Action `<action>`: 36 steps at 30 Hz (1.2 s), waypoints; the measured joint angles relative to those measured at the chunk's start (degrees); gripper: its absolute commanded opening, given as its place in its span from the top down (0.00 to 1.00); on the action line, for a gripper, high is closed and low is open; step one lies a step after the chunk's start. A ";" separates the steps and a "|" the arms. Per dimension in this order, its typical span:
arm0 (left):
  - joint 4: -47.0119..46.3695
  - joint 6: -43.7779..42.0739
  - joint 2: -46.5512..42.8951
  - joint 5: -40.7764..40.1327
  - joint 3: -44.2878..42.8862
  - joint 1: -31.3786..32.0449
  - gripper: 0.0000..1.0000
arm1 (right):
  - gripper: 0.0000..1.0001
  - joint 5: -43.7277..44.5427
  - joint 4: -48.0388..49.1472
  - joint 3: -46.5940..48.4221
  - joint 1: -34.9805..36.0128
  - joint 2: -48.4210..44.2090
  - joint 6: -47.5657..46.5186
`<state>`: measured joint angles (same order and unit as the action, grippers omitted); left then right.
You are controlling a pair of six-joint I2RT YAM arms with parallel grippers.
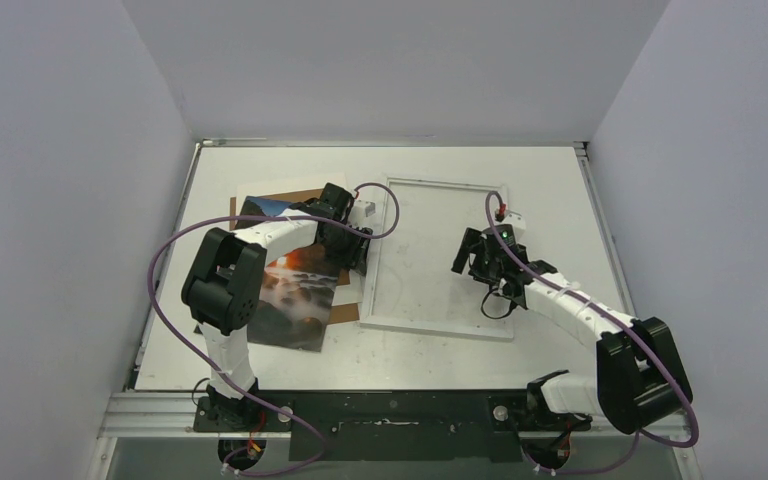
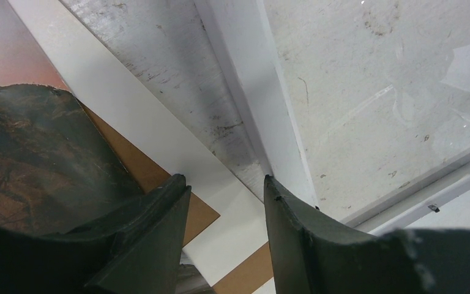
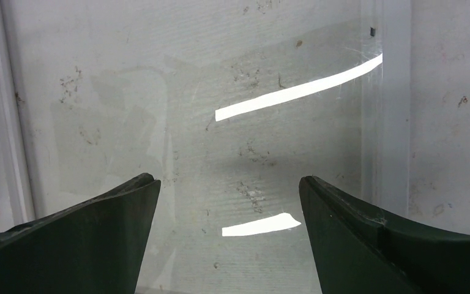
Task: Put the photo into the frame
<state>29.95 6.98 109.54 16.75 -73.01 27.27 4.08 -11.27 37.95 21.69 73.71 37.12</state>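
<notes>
Lying flat on the left half of the table point(image 1: 560, 200), near its left edge, the photo point(image 1: 295, 300) shows its sunset side up and rests on a brown board point(image 1: 305, 193) that sticks out at its far side. The frame point(image 1: 438, 329) lies flat just beside it, more toward the middle of the table, and the scratched table surface is seen through its clear pane point(image 3: 251, 153); the photo is outside the frame. The left gripper point(image 1: 358, 248) hangs low between the photo's right edge and the frame's left rim. In the left wrist view its fingers point(image 2: 159, 245) are partly spread with nothing between them, above a pale strip point(image 2: 128, 116) that lies along the board, and the frame's rim runs close to the right finger. The right gripper point(image 3: 229, 180) hovers over the pane, right of its middle, with the jaws spread wide and nothing in them
</notes>
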 measured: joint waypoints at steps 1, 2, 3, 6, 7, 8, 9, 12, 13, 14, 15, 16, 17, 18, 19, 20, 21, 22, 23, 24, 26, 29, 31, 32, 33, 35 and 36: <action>-0.02 0.04 0.02 0.00 0.00 0.00 0.54 | 0.13 0.04 0.00 0.17 0.07 0.04 0.00; -0.02 0.04 0.02 0.00 0.00 0.00 0.54 | 0.13 0.09 0.02 0.35 0.07 0.15 0.00; -0.04 0.07 0.02 0.00 0.00 0.00 0.54 | 0.13 0.22 -0.02 0.48 0.07 0.35 0.00; -0.07 0.07 0.02 0.00 0.00 0.00 0.54 | 0.13 0.79 -0.90 0.94 0.07 0.87 -0.07; -0.07 0.07 0.02 0.02 0.00 0.00 0.54 | 0.12 1.25 -1.64 1.22 0.07 0.92 -0.20; -0.04 0.07 0.02 0.02 0.00 0.00 0.54 | 0.12 1.77 -2.34 1.62 0.07 0.92 -0.39; -0.07 0.07 0.02 0.02 0.00 0.00 0.54 | 0.12 2.40 -3.06 2.14 0.07 0.92 -0.55; -0.07 0.07 0.02 0.02 0.00 0.00 0.54 | 0.13 4.59 -5.20 3.82 0.07 0.92 -0.96; -0.04 0.07 0.02 0.02 0.00 0.00 0.54 | 0.13 5.11 -5.62 4.15 0.07 0.92 -1.09; -0.04 0.09 0.02 0.02 0.00 0.00 0.54 | 0.13 5.68 -5.97 4.33 0.07 0.92 -1.14; -0.07 0.07 0.02 0.02 0.00 0.00 0.54 | 0.13 6.12 -6.36 4.35 0.07 0.92 -1.14; -0.04 0.09 0.02 0.02 0.00 0.00 0.54 | 0.13 6.38 -6.97 4.33 0.07 0.92 -1.11; -0.07 0.09 0.02 0.02 0.00 0.00 0.54 | 0.13 6.64 -7.61 4.28 0.07 0.92 -1.09; -0.04 0.09 0.02 0.02 0.00 0.00 0.54 | 0.13 6.84 -7.98 4.20 0.07 0.92 -1.05; -0.07 0.09 0.02 0.04 0.00 0.00 0.54 | 0.13 6.99 -8.24 4.07 0.07 0.92 -0.96; -0.07 0.11 0.02 0.04 0.00 0.00 0.54 | 0.13 7.13 -8.44 3.67 0.07 0.92 -0.85; -0.04 0.11 0.02 0.04 0.00 0.00 0.54 | 0.13 7.15 -8.66 3.39 0.07 0.92 -0.81; -0.04 0.11 0.02 0.02 0.00 0.00 0.54 | 0.13 7.15 -8.90 2.97 0.07 0.92 -0.66; -0.07 0.11 0.02 0.02 0.00 0.00 0.54 | 0.13 7.15 -9.03 2.49 0.07 0.90 -0.61; -0.04 0.13 0.02 0.04 0.00 0.00 0.54 | 0.13 7.15 -9.16 2.01 0.07 0.85 -0.50; -0.04 0.17 0.02 0.04 0.00 0.00 0.54 | 0.13 7.15 -9.53 1.16 0.07 0.79 -0.44; -0.04 0.26 0.02 0.04 0.00 0.00 0.54 | 0.13 7.10 -9.88 0.46 0.07 0.79 -0.42; -0.04 0.31 0.02 0.04 0.00 0.00 0.54 | 0.13 7.10 -9.94 0.35 0.07 0.81 -0.37; -0.04 0.31 0.02 0.07 0.00 0.00 0.54 | 0.13 7.08 -9.88 0.35 0.07 0.81 -0.28; -0.04 0.33 0.02 0.07 0.00 0.00 0.54 | 0.13 7.06 -9.84 0.35 0.07 0.81 -0.24; -0.04 0.33 0.02 0.09 0.00 0.00 0.54 | 0.13 7.04 -9.53 0.04 0.07 0.81 -0.20; -0.04 0.33 0.02 0.09 0.00 0.00 0.54 | 0.13 7.04 -9.29 -0.07 0.07 0.81 -0.20</action>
<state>29.91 7.31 109.56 16.84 -73.01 27.27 11.11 -20.56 37.89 21.76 74.52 36.93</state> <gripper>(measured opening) 0.459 0.872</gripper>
